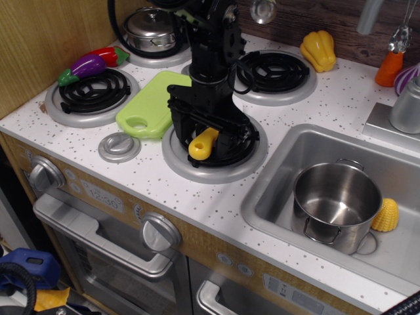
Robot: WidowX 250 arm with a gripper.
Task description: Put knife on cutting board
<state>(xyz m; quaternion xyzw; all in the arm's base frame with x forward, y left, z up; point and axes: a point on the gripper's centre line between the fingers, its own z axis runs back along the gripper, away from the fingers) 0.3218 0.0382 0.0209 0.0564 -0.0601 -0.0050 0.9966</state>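
The knife (201, 146) lies on the front middle burner (215, 161); its bulbous yellow handle points to the front left and its blade is hidden under the gripper. My black gripper (205, 136) is lowered over it, open, with one finger (178, 125) on the left of the handle and the other on the right. I cannot tell whether the fingers touch the handle. The lime-green cutting board (152, 103) lies flat just left of this burner, its oval hole toward the front.
A purple eggplant (87, 66) and a red pepper (110, 54) lie by the left burner. A lidded pot (151, 27) stands at the back. A yellow pepper (318, 49) is back right. The sink (275, 197) holds a steel pot (336, 202) and yellow corn (386, 215).
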